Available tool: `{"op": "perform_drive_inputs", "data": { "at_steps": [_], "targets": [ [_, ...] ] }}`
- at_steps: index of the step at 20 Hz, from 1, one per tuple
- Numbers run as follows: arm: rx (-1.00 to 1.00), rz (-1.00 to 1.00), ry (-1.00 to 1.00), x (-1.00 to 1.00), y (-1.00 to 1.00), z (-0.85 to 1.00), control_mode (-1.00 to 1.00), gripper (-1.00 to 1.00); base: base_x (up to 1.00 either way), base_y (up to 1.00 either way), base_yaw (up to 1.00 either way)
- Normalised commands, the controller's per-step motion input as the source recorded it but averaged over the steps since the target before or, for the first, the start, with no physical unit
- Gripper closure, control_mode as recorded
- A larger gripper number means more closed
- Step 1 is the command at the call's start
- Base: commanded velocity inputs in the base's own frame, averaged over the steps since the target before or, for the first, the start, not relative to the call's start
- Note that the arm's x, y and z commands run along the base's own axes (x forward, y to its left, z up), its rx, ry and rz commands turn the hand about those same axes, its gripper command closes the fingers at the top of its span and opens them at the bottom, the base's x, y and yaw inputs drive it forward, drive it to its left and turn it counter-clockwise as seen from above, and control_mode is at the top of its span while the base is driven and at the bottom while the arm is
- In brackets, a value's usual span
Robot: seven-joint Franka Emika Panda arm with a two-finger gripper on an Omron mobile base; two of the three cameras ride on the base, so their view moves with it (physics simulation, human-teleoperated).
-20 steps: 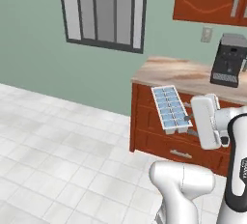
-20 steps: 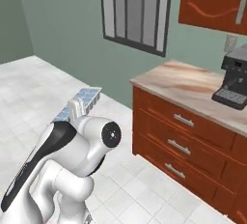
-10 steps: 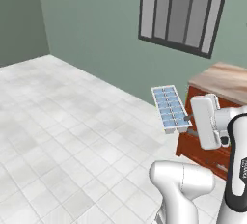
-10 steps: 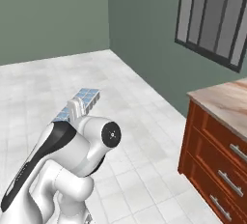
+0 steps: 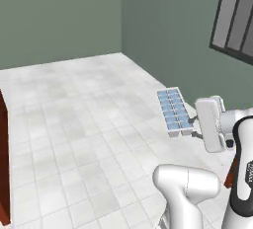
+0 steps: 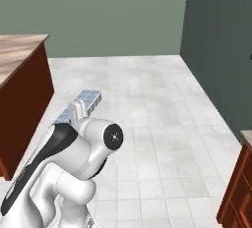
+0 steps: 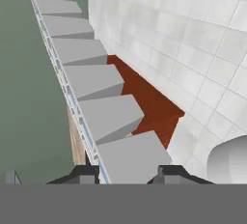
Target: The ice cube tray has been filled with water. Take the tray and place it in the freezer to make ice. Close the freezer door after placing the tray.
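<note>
So the base has swung round: the cabinets and window from a second ago are gone off to the side and now it's mostly open floor (image 5: 84,109) and green wall (image 5: 59,16), tray (image 5: 174,111) riding level out front, claw (image 7: 129,172) clamped narrow on its near end; no freezer visible yet, so a quick turn could slosh water or twist the tray loose

No legible text, label, brand, number or sign on any surface. The dark band on the robot's forearm carries small pale markings, low at the right edge of the left base view, too small and blurred to read.
</note>
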Motion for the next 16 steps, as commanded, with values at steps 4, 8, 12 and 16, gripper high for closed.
{"op": "perform_drive_inputs", "data": {
  "at_steps": [4,8,12,16],
  "targets": [
    [0.0,0.0,0.0,0.0,0.0,0.0,1.0,1.0,0.65,-0.47,0.57],
    [0.0,0.0,0.0,0.0,0.0,0.0,1.0,1.0,0.61,-0.42,0.58],
    [0.0,0.0,0.0,0.0,0.0,0.0,1.0,1.0,0.57,-0.37,0.59],
    [0.0,0.0,0.0,0.0,0.0,0.0,1.0,1.0,0.55,-0.35,0.6]
  ]
}}
